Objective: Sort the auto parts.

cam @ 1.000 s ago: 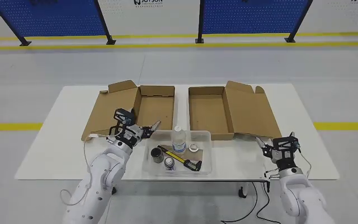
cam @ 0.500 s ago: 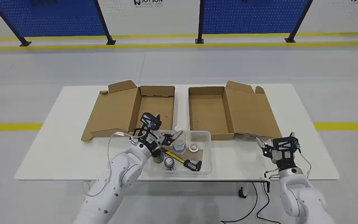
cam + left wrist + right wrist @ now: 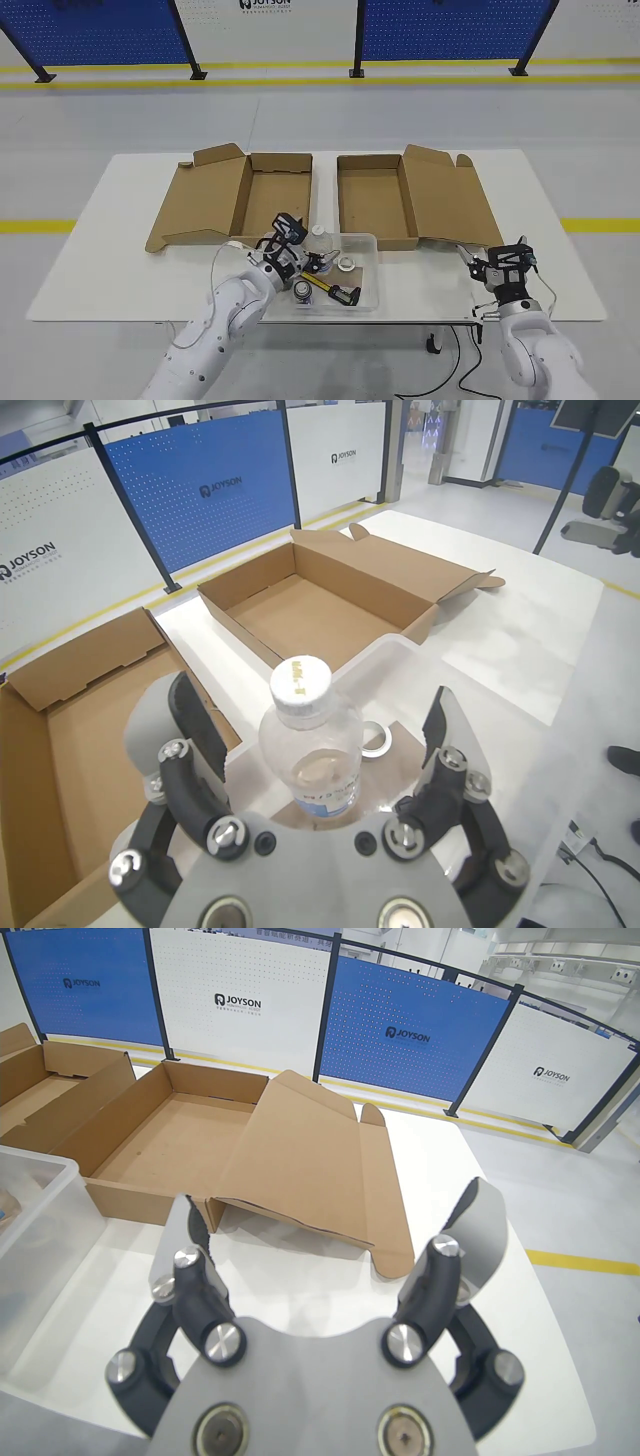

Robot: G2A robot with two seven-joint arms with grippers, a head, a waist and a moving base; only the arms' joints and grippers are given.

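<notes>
Straddling the bottle (image 3: 311, 750) — left gripper (image 3: 310, 700) is hanging wide open, fingers (image 3: 192, 720) either side, not touching. Bottle is standing upright in the bin (image 3: 395, 645), a ring (image 3: 374, 742) just beyond it. Best, I judge: sinking lower onto the body before closing, squeezing gently, lifting straight. Right gripper (image 3: 330, 1200) is hovering open over the table (image 3: 500, 1168) beside a box (image 3: 165, 1138).
</notes>
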